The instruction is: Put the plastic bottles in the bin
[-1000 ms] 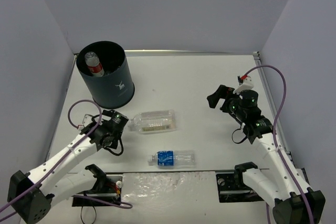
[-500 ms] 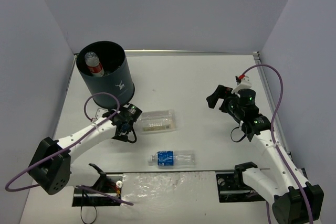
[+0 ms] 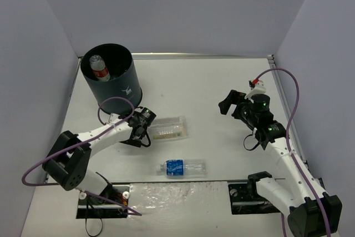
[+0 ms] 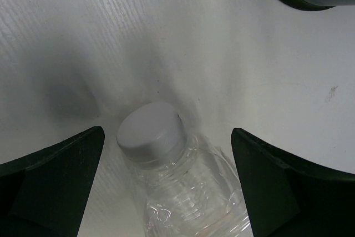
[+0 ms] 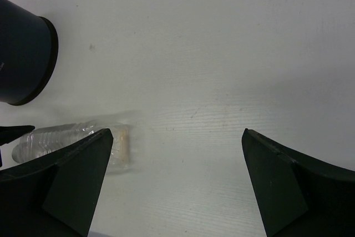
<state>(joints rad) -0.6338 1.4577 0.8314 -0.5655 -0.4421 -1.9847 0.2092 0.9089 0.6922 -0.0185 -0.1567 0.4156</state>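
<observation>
1. Bin, small white logo unreadable; red-labelled bottle inside.
2. Ribbed bottle lying beside bin, cap between jaws of wide-open left gripper.
3. Blue-labelled bottle farther from bin.
4. Right gripper wide open, far from bin.

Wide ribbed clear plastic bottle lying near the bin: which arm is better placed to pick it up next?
Left. The left gripper stands open astride the grey cap of the wide ribbed clear plastic bottle, close to the dark round bin. The right gripper hangs open far across the white table.
</observation>
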